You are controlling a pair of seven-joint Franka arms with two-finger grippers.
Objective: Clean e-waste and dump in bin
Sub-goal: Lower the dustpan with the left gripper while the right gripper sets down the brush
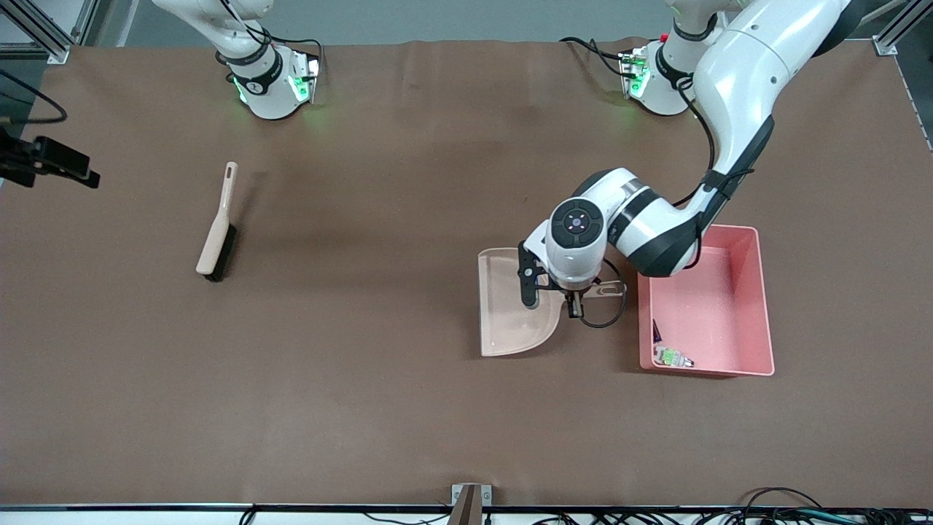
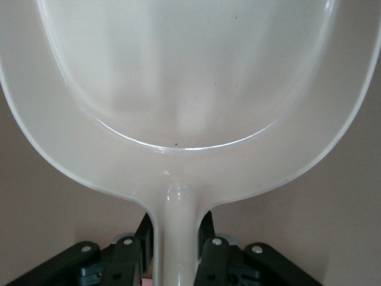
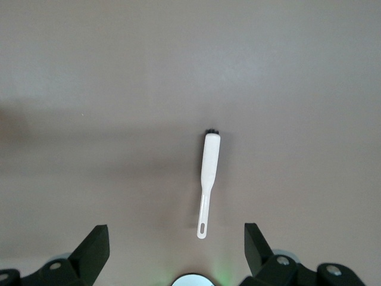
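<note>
With the e-waste (image 1: 672,355) already in the bin (image 1: 758,306), the dustpan (image 2: 178,119) clamped by the left hand (image 2: 174,250) is judged ready for release, while the right hand (image 3: 175,247), spread apart, waits above the brush (image 3: 208,179).

Even overhead light leaves soft shadows on the brown worktop (image 1: 408,408), a glossy sheen on the dustpan (image 2: 190,77), and sharp focus throughout.

Glossy plastic dustpan (image 2: 190,89) and bin (image 1: 758,306), matt tablecloth (image 1: 364,364)

The left arm reaches down low, its hand (image 1: 575,302) nearly closed, while the right hand (image 3: 177,244), fingers spread, waits high.
</note>
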